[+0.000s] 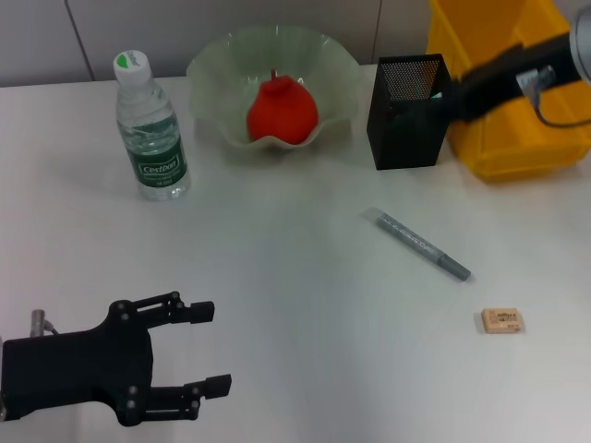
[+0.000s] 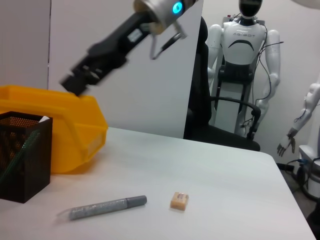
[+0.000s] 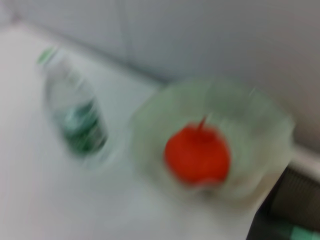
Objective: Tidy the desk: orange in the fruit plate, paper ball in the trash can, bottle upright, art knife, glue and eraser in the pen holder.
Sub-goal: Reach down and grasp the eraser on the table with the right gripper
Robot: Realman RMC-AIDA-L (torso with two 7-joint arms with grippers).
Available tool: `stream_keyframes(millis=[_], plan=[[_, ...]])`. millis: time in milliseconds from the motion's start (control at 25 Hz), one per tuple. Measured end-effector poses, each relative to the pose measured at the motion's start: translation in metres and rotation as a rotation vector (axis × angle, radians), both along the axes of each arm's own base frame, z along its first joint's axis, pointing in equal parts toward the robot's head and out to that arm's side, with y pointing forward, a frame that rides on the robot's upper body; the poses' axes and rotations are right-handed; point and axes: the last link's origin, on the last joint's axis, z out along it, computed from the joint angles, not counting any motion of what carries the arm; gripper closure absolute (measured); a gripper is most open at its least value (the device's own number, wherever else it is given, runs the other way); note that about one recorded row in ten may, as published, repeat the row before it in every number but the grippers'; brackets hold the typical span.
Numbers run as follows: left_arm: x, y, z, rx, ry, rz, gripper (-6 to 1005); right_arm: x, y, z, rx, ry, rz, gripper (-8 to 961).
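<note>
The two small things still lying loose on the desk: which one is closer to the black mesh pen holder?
The grey glue stick, long and thin, lies closer to the pen holder. The small tan eraser sits farther off, nearer the table's front edge.

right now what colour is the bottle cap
White with a green patch, on the upright bottle; the head view shows it best.

An orange (image 3: 198, 154) with a short stem sits inside the pale green plate (image 3: 260, 125), roughly at its middle. A clear bottle (image 3: 75, 117) with a green label stands upright on the tabletop (image 3: 45, 200) beside the plate, apart from its rim. A dark holder (image 3: 295, 195) shows at the plate's other side, partly cut off.
</note>
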Motion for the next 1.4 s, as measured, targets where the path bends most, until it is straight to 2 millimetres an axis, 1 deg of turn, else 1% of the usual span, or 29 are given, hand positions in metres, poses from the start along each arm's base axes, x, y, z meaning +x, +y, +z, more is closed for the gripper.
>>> stream_keyframes(millis=[40, 80, 160, 240, 400, 480, 600, 640, 720, 800, 840, 1080, 1400], plan=[[0.0, 0.0, 0.0, -0.003, -0.003, -0.003, 184, -0.007, -0.011, -0.001, -0.085, -0.088, -0.032, 440], [0.001, -0.001, 0.0, -0.006, -0.005, -0.005, 184, -0.007, -0.011, -0.001, -0.085, -0.088, -0.032, 439], [0.001, -0.002, 0.001, -0.009, -0.009, -0.008, 184, -0.01, -0.021, -0.007, -0.164, -0.18, -0.068, 439], [0.002, -0.002, 0.001, -0.011, -0.011, -0.009, 184, -0.011, -0.029, -0.014, -0.228, -0.266, -0.11, 439], [0.002, -0.002, 0.001, -0.011, -0.013, -0.009, 184, -0.005, -0.04, -0.031, -0.327, -0.427, -0.184, 438], [0.002, -0.002, 0.001, -0.011, -0.014, -0.009, 184, -0.003, -0.045, -0.039, -0.36, -0.473, -0.194, 324], [0.002, -0.002, 0.001, -0.012, -0.014, -0.009, 184, 0.0, -0.05, -0.049, -0.406, -0.518, -0.202, 328], [0.002, -0.002, 0.001, -0.011, -0.014, -0.01, 184, 0.002, -0.053, -0.057, -0.432, -0.542, -0.208, 329], [0.002, -0.002, 0.001, -0.011, -0.014, -0.01, 184, 0.004, -0.054, -0.061, -0.444, -0.554, -0.214, 332], [0.002, -0.002, 0.001, -0.011, -0.015, -0.01, 184, 0.008, -0.056, -0.069, -0.469, -0.581, -0.223, 332], [0.002, -0.002, 0.001, -0.011, -0.015, -0.01, 185, 0.011, -0.058, -0.077, -0.49, -0.61, -0.226, 332], [0.002, -0.002, 0.002, -0.006, -0.016, -0.008, 185, 0.02, -0.059, -0.089, -0.485, -0.68, -0.231, 331], [0.002, -0.001, 0.002, -0.004, -0.017, -0.009, 185, 0.034, -0.053, -0.097, -0.462, -0.668, -0.244, 339]])
